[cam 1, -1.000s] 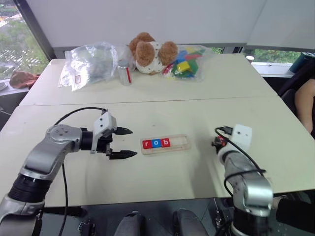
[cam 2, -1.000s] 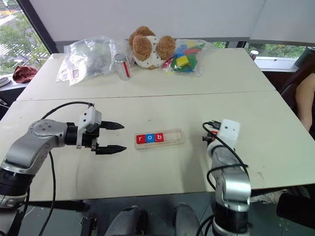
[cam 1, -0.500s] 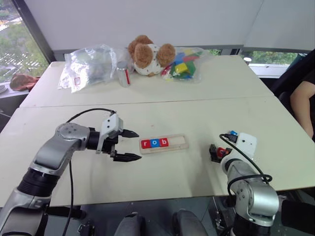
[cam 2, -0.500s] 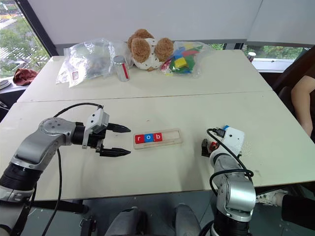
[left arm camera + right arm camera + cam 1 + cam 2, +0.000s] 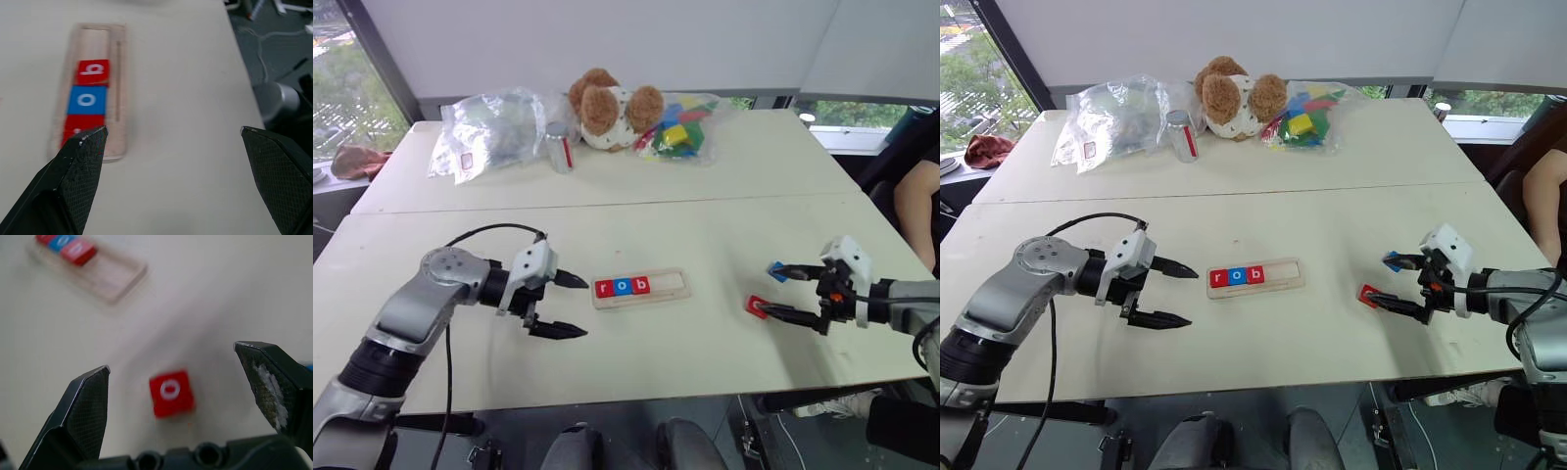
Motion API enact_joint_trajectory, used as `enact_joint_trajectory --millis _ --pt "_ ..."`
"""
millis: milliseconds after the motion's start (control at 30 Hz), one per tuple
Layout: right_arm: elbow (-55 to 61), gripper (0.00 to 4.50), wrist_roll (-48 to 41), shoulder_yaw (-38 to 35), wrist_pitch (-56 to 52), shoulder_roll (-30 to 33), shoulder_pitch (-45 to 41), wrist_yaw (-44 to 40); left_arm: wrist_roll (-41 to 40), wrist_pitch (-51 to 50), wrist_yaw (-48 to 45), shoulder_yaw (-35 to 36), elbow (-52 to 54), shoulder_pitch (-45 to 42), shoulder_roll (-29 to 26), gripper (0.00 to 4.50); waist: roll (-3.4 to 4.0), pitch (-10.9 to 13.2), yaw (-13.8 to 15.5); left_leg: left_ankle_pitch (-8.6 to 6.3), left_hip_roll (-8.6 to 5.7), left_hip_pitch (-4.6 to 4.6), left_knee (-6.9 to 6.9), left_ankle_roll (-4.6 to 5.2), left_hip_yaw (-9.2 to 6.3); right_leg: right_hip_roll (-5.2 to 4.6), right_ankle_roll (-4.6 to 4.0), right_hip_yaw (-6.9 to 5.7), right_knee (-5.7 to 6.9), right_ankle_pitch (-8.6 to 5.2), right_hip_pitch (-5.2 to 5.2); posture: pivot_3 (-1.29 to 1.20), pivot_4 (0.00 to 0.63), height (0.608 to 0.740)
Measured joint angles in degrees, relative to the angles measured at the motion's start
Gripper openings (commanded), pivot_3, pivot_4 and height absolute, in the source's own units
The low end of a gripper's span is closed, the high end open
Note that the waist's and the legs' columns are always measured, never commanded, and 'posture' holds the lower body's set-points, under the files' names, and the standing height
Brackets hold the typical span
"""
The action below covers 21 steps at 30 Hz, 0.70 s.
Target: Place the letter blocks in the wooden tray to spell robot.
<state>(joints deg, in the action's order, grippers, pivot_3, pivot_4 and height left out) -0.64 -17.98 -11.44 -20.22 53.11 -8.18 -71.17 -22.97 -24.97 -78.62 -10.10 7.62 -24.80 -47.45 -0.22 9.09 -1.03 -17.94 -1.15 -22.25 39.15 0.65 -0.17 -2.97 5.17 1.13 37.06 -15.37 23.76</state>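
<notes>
1. While the wooden tray (image 5: 640,287) sits mid-worktop (image 5: 705,230) w/ three letter blocks in its left end, reading r (image 5: 604,287), o (image 5: 623,286), b (image 5: 642,284) (red, blue, red), the right two slots are bare.
2. Two blocks lie loose, well to the right of the tray: a red "o" block (image 5: 170,392) flat on the worktop, and a blue block (image 5: 777,271) just beyond it; its letter can't be read.
3. Right gripper (image 5: 787,291): fingers spread wide, holding nothing, aimed in from the right w/ the red "o" between the fingertips in the right wrist view, not touching.
4. Left gripper (image 5: 569,305): fingers also wide apart and empty, hovering just left of the tray, pointing toward it.
5. Step in hand, as I judge it: fetching the fourth letter, the second "o".
6. Next move calls for lowering the right fingers round the red block, closing on its sides, then carrying it left to the slot beside "b", letter upright.
7. Back of worktop: teddy bear (image 5: 609,106), a can (image 5: 559,142), clear bags (image 5: 489,127), a bag of coloured toy blocks (image 5: 680,125). No part in the task.
</notes>
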Motion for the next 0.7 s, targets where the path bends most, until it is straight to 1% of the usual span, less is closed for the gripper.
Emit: enact_joint_trajectory --millis 100,233,367,467,533,600,633,700 --pt "-2.2 4.44 1.1 2.7 4.5 -0.1 -0.3 -1.8 -0.3 -0.1 0.1 0.4 0.7 0.2 -0.8 4.50 0.00 0.0 0.3 0.01 0.00 0.03 0.01 -0.02 -0.01 -0.03 0.00 0.00 0.05 0.00 0.00 0.00 0.150 0.740" --pt "-6.6 4.44 2.5 5.0 8.7 -0.6 -2.1 -1.7 -1.5 -1.7 1.5 2.7 1.6 0.3 -1.0 4.50 0.00 0.0 0.5 0.02 -0.05 0.01 0.02 -0.04 -0.02 -0.17 0.00 -0.05 0.04 0.00 -0.01 0.00 0.150 0.740" --pt "-12.2 4.44 4.3 6.8 12.4 -1.2 -4.2 -1.2 -1.4 -2.8 2.0 3.1 2.6 1.2 -1.8 4.50 0.00 0.0 0.4 0.02 -0.10 0.00 0.02 -0.05 -0.01 -0.24 0.00 -0.05 0.02 0.00 0.00 0.00 0.150 0.740" --pt "-15.8 3.63 5.5 7.9 14.5 -1.9 -5.2 -1.1 -1.3 -2.8 2.2 2.9 2.7 2.3 -1.9 4.50 0.00 0.0 0.4 0.02 -0.10 0.00 0.01 -0.07 -0.02 -0.24 0.00 -0.06 0.03 0.00 0.00 0.00 0.150 0.740" --pt "-16.7 2.67 5.7 8.4 15.4 -2.4 -5.2 -1.3 -1.3 -2.8 2.5 3.0 2.7 2.3 -1.9 4.50 0.01 0.0 0.5 0.03 -0.10 0.00 0.01 -0.08 -0.02 -0.26 0.00 -0.06 0.03 0.00 0.00 0.00 0.150 0.740" --pt "-16.9 1.60 5.7 8.4 15.8 -2.4 -5.2 -1.3 -1.3 -2.8 2.7 3.0 2.7 2.3 -1.9 4.50 0.00 0.0 0.4 0.03 -0.10 0.00 0.02 -0.08 -0.02 -0.26 0.00 -0.05 0.02 0.00 0.00 0.00 0.150 0.740" --pt "-17.0 1.16 5.6 8.4 16.1 -2.4 -5.3 -1.3 -1.3 -2.8 2.8 3.0 2.7 2.3 -1.9 4.50 0.01 0.0 0.4 0.03 -0.10 0.00 0.02 -0.08 -0.02 -0.26 0.00 -0.06 0.02 0.00 0.00 0.00 0.150 0.740" --pt "-17.2 1.13 5.6 8.4 16.1 -2.5 -5.3 -1.2 -1.3 -2.7 3.0 3.0 2.7 2.3 -1.9 4.50 0.01 0.0 0.4 0.03 -0.10 0.00 0.02 -0.09 -0.03 -0.27 0.00 -0.06 0.03 0.00 0.00 0.00 0.150 0.740"
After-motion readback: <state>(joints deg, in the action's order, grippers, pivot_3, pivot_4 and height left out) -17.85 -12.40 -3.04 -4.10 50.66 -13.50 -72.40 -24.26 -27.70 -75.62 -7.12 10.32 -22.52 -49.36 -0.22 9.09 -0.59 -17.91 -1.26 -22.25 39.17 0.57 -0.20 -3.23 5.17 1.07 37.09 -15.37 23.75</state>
